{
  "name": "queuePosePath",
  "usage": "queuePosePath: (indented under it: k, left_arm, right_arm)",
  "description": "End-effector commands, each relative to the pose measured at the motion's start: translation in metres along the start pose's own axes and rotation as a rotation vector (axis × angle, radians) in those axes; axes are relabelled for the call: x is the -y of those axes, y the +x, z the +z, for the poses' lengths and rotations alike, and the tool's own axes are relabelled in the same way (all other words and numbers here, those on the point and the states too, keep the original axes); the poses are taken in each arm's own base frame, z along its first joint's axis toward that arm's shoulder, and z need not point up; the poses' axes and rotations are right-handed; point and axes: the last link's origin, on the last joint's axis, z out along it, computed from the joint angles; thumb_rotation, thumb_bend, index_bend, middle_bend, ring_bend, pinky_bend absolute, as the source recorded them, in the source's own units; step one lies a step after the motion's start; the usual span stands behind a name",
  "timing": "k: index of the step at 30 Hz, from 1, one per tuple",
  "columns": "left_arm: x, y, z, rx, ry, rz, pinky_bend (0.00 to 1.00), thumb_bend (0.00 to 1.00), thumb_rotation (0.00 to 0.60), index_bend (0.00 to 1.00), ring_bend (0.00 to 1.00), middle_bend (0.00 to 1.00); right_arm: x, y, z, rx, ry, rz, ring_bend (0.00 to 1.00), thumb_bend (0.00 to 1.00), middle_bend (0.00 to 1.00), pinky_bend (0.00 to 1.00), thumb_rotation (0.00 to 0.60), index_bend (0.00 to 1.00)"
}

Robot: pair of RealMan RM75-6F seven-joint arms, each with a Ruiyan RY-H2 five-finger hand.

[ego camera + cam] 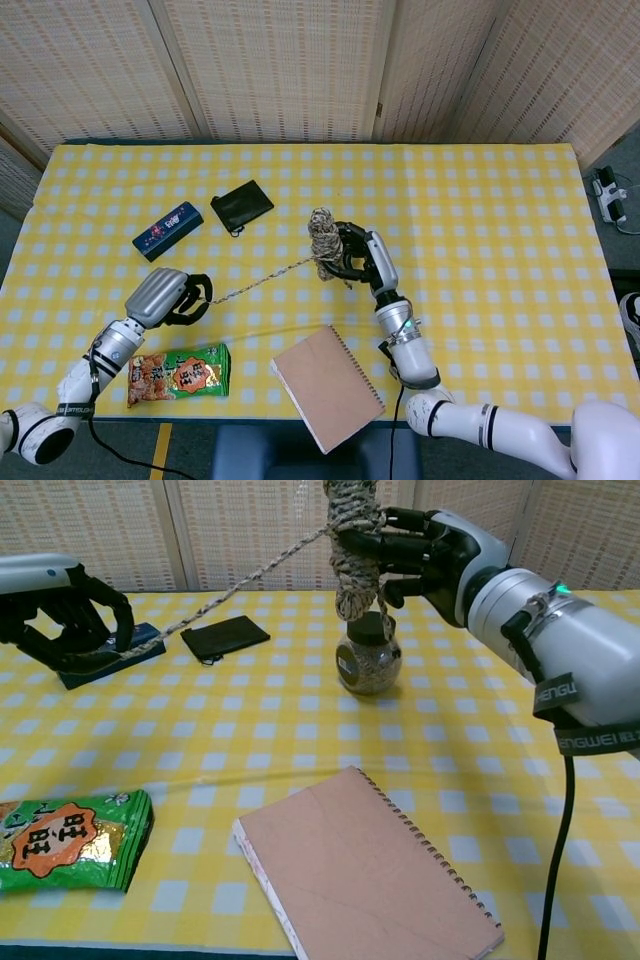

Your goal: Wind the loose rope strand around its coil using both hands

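Right hand: the right hand (360, 256) is near the middle of the head view and at the upper right of the chest view (425, 555). Its dark fingers (395, 552) are wrapped around the rope coil and grip it.
Rope coil: the rope coil (324, 240) is a knobbly bundle of speckled rope. It stands upright in the right hand, lifted above the table (470, 770). In the chest view (355, 550) it is at the top middle, just over the jar.
Loose strand: the loose strand (262, 282) runs in a tight straight line from the coil down to the left. In the chest view (250, 580) it slopes from the top middle to the left edge.
Left hand: the left hand (165, 297) is at the lower left of the head view and at the far left of the chest view (62, 605). Its fingers are curled in around the end of the strand and hold it.
Jar: a small glass jar (367, 655) with a black lid stands on the table below the coil.
Pouch: a flat black pouch (241, 207) lies in the upper left part of the table.
Blue box: a long blue box (168, 230) lies left of the pouch.
Snack bag: a green snack bag (178, 374) lies at the lower left, near the left arm.
Notebook: a brown notebook (365, 875) with a wire spine lies at the bottom middle.
Tablecloth: yellow and white squares cover the table.
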Motion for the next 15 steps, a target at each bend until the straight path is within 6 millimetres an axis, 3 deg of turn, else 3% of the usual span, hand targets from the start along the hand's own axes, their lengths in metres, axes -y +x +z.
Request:
queuePosePath:
  k: [1, 15]
  left_arm:
    - [0.007, -0.001, 0.003, 0.002, 0.025, -0.006, 0.78, 0.59, 0.600, 0.70, 0.83, 0.91]
    - [0.031, -0.003, 0.012, 0.008, 0.124, 0.000, 0.78, 0.59, 0.600, 0.70, 0.83, 0.91]
  right_arm:
    - [0.001, 0.003, -0.003, 0.010, 0.009, -0.002, 0.87, 0.67, 0.81, 0.82, 0.600, 0.95]
    - [0.005, 0.011, -0.014, 0.047, 0.035, -0.008, 0.88, 0.67, 0.81, 0.82, 0.600, 0.95]
